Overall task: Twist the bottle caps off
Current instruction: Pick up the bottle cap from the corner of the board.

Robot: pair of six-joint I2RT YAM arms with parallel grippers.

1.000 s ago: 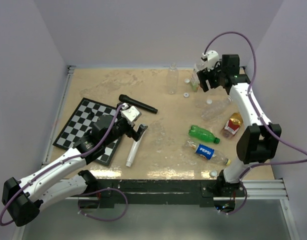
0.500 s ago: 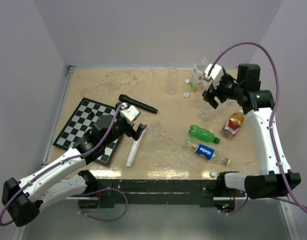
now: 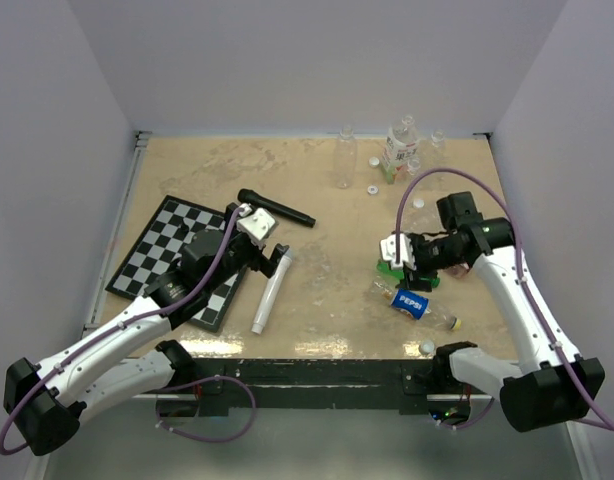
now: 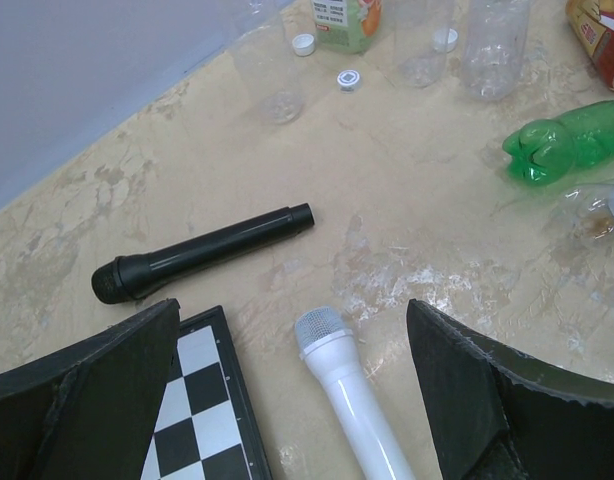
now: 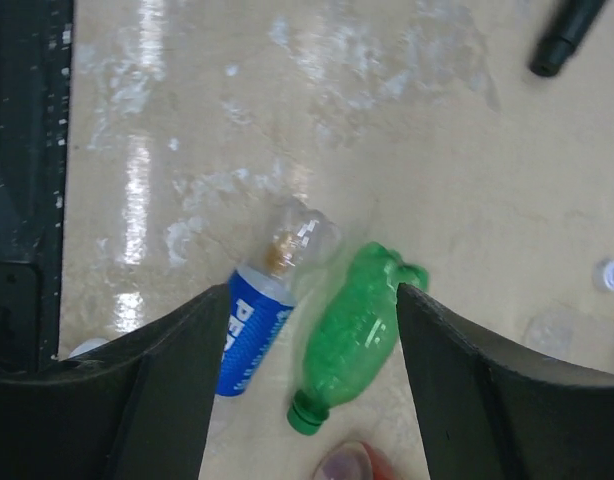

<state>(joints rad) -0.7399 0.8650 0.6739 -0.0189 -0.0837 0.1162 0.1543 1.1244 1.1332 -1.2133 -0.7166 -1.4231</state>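
Far back on the desk (image 3: pixel 187 170), loose white bottle caps (image 3: pixel 373 161) near an upright clear bottle (image 3: pixel 345 160); another white cap (image 3: pixel 427 347) at the near edge.

Right gripper (image 5: pixel 313 290): fingers apart, empty, above a lying green bottle (image 5: pixel 352 335). Visible through the right wrist camera: its green cap (image 5: pixel 302 415), screwed on.

Just beside, a blue-labelled bottle (image 5: pixel 249 335), "PEPSI" legible from overhead, only part of it up close.

Left gripper (image 4: pixel 292 305): wide apart, gripping nothing, over a white microphone (image 4: pixel 347 385), with a chessboard (image 4: pixel 202 400) and a black microphone (image 4: pixel 202 253) nearby.

Print on the far labelled bottle (image 4: pixel 347 15): unreadable.
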